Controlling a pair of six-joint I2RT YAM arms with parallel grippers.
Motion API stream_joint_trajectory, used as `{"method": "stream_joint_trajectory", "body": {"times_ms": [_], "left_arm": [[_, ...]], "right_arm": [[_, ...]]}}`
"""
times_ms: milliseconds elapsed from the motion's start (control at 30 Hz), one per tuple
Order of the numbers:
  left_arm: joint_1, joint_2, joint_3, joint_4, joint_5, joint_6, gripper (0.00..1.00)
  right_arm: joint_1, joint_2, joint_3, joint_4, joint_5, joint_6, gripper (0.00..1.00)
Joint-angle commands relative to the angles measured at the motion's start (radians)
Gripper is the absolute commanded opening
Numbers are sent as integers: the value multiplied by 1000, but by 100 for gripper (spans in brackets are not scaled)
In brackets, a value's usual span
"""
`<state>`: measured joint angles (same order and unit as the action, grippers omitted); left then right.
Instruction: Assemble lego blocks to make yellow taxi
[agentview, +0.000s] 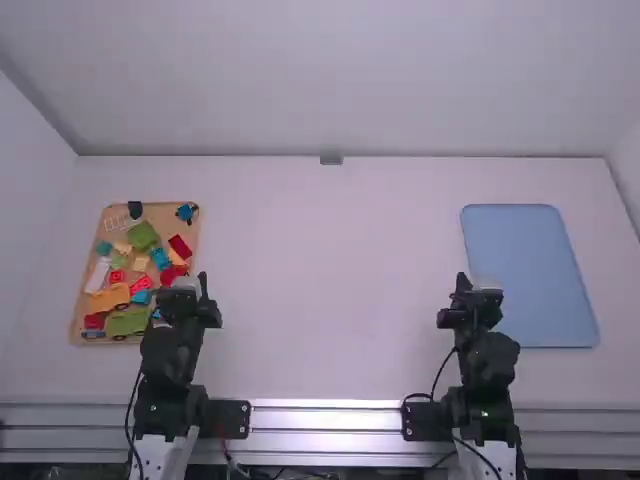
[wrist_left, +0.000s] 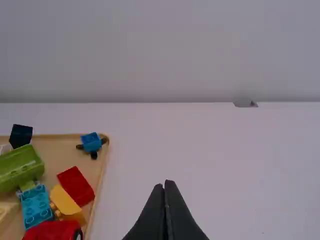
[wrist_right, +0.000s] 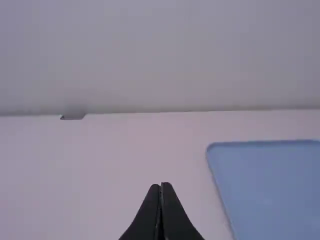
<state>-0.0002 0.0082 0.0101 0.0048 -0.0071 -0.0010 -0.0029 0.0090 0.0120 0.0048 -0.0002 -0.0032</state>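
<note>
Far left: tray (agentview: 160, 215), holding loose blocks. The wheeled orange-yellow block (agentview: 108, 299), likely the taxi's base, lies in its near half, long axis roughly crosswise with a slight slant. Left gripper (wrist_left: 164, 184), by the tray's right side: fingers together, nothing between them. The block lies to its left; it is much the nearer gripper, and would need to open and travel leftward. Right gripper (wrist_right: 161, 185), well apart from the tray: fingers likewise together, empty. Far right: blue mat (agentview: 530, 270), beside that gripper.
</note>
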Motion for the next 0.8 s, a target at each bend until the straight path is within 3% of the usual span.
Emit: {"method": "stream_joint_trajectory", "body": {"times_ms": [0,333,767], "left_arm": [[0,0,0,0,0,0,0],[-2,34,32,-3,-10,-4,4],[-8,235,210,-52,-24,-18,21]], "right_arm": [[0,0,0,0,-2,-1,0],[3,58,46,3,-38,-15,4],[47,403,355,-58,-189,-119,21]]}}
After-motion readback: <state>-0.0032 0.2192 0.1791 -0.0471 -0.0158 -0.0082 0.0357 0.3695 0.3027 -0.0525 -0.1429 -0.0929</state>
